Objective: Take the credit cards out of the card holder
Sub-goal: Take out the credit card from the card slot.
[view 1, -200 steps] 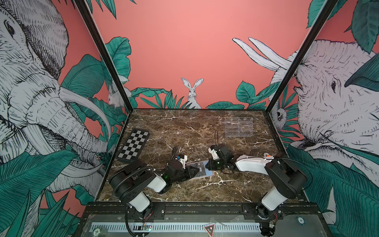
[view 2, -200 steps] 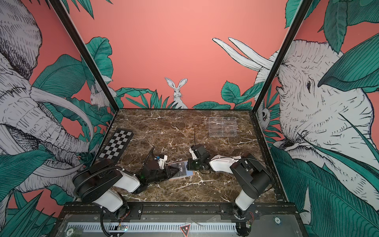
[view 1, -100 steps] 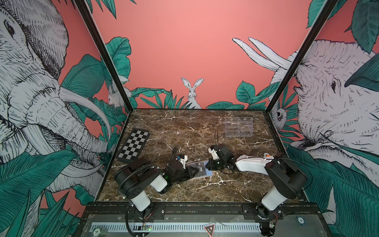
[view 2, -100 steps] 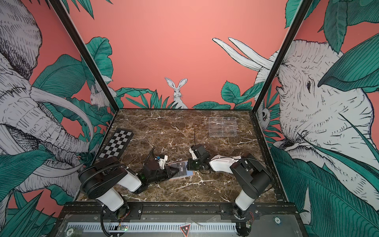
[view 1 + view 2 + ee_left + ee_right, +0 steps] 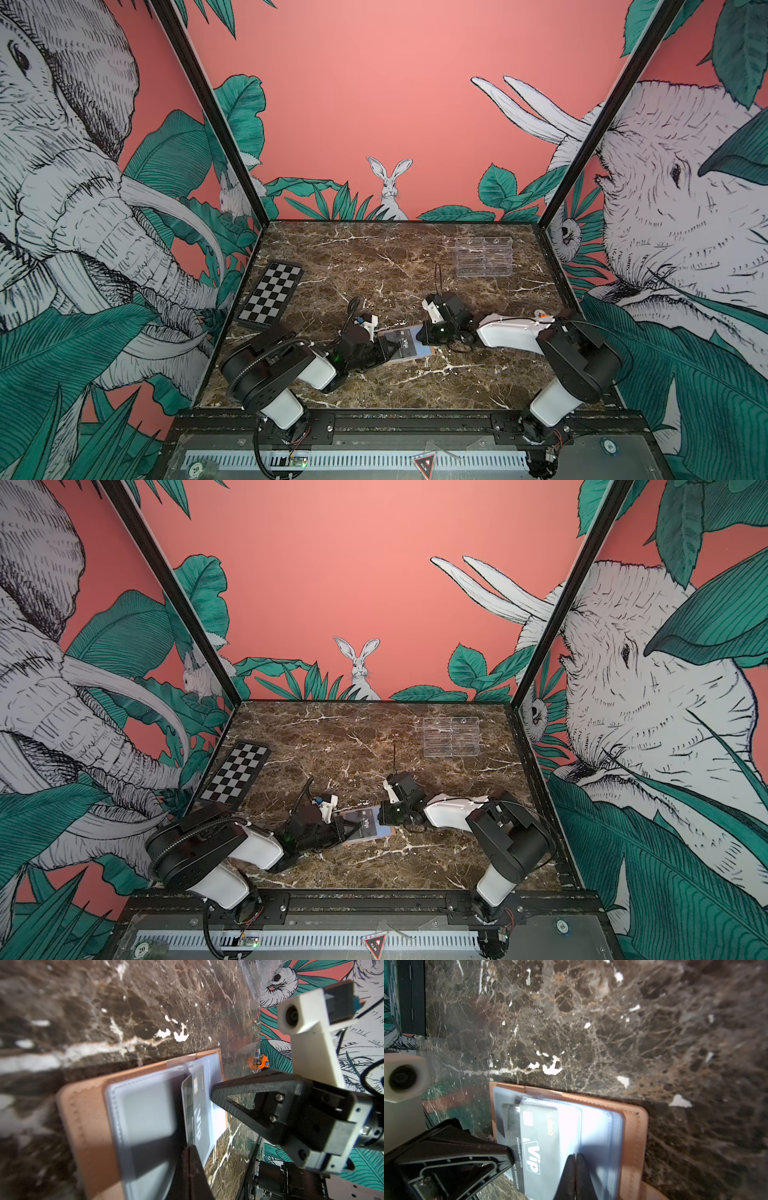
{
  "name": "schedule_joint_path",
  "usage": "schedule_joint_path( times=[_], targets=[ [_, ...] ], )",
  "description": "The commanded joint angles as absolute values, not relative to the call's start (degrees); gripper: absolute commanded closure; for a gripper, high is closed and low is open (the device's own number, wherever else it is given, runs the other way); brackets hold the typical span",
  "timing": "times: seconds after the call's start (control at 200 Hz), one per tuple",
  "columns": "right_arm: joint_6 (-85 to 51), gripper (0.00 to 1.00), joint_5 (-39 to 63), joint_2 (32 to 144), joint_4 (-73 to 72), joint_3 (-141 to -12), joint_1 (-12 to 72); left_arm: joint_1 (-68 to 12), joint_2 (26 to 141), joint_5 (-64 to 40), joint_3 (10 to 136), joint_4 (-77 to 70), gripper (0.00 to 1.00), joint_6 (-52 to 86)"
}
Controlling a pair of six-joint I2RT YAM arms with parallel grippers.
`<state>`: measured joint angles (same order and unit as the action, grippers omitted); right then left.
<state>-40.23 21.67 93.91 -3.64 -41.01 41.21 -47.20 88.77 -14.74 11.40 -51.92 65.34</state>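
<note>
The tan card holder lies open on the marble table, between the two grippers in both top views. A dark grey "Vip" credit card sticks partway out of a clear sleeve. My left gripper is shut on that card's outer edge. From the opposite side my right gripper is shut, its tips pinching the clear sleeve beside the card.
A black-and-white chequered board lies at the left edge of the table. A clear acrylic tiered stand stands at the back right. Both arms lie low across the front half of the table.
My left gripper has closed on the edge of the Vip card, and the left arm's elbow has shifted a little. The right gripper has stayed shut in place.
</note>
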Motion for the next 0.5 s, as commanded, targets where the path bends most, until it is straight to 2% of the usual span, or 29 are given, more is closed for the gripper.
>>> schedule_joint_path(
  times=[0.0, 0.075, 0.255, 0.495],
  targets=[
    [-39.32, 1.00, 20.37, 95.80, 0.08, -41.13, 41.79, -47.28, 85.85, -13.29, 10.31, -44.28, 1.00, 63.32],
    [-39.23, 1.00, 20.41, 95.97, 0.17, -41.39, 41.81, -47.32, 85.97, -14.02, 11.19, -43.99, 0.83, 62.77],
    [-39.46, 1.00, 20.47, 96.01, -0.14, -41.05, 41.82, -47.27, 88.69, -14.33, 11.16, -47.49, 0.57, 64.35],
    [-39.46, 1.00, 20.80, 96.37, -0.14, -41.40, 42.02, -47.33, 90.91, -14.27, 9.96, -48.63, 0.55, 65.29]
  ],
)
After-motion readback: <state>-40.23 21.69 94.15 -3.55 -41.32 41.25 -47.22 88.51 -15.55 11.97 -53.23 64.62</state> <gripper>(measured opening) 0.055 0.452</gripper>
